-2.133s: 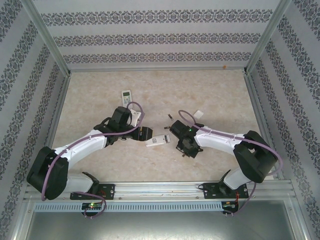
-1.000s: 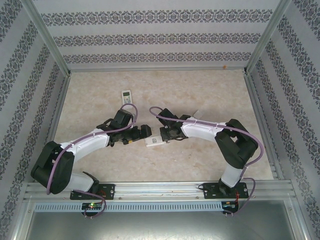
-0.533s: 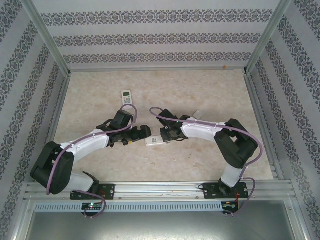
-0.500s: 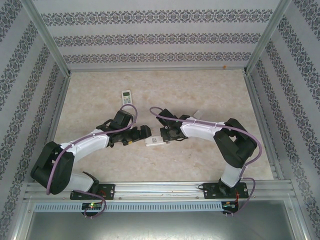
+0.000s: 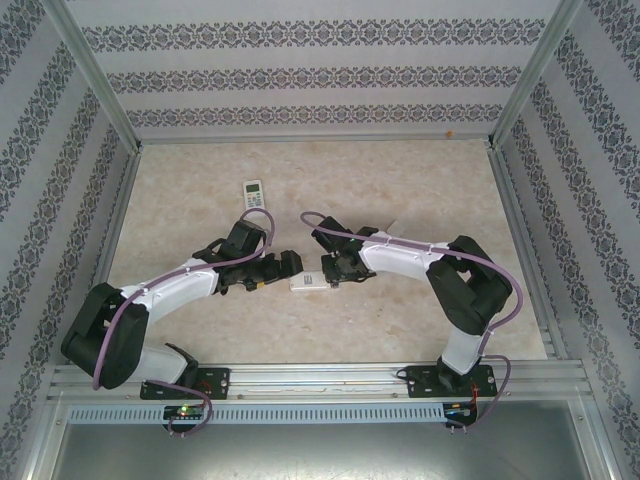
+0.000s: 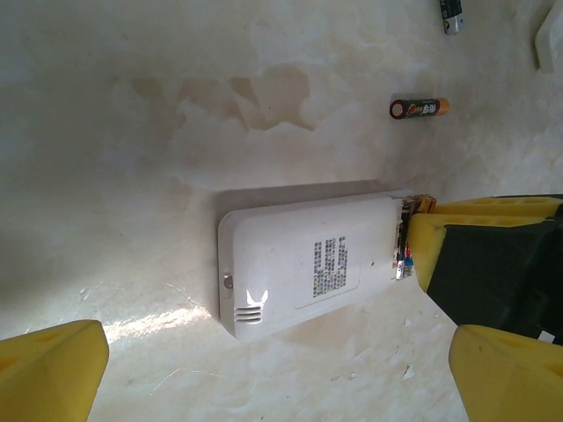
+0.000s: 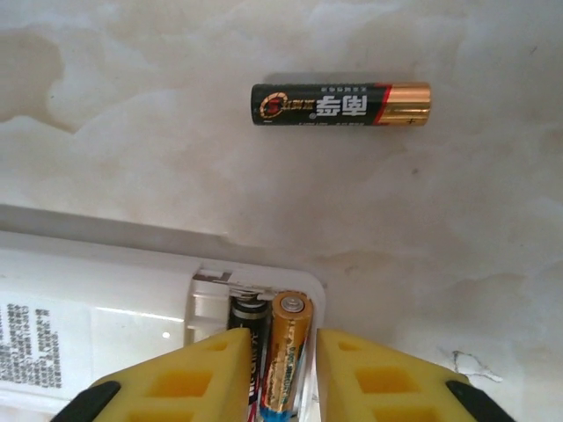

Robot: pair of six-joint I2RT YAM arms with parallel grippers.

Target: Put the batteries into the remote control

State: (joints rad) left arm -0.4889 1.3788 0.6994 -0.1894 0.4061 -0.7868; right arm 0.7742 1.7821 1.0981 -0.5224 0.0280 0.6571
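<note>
Moved: right arm (image 5: 400,258) swung over to the remote (image 5: 308,284); right fingers (image 7: 378,374), narrow, flank one battery (image 7: 286,352) in the compartment (image 7: 207,303) beside a second battery (image 7: 246,327); left fingers (image 6: 53,369) wide; spare battery (image 7: 341,104) on bench (image 7: 132,132).

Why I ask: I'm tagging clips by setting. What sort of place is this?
Likely a robot test booth, not a home: two arms bolted to a metal rail, patterned wall panels around a marbled tabletop.

White remote (image 6: 299,264); black-gold battery (image 7: 341,104); right tool pads (image 7: 176,382) yellow; beige marbled table (image 5: 420,170); walls (image 5: 320,75) seemingly floral-striped.
</note>
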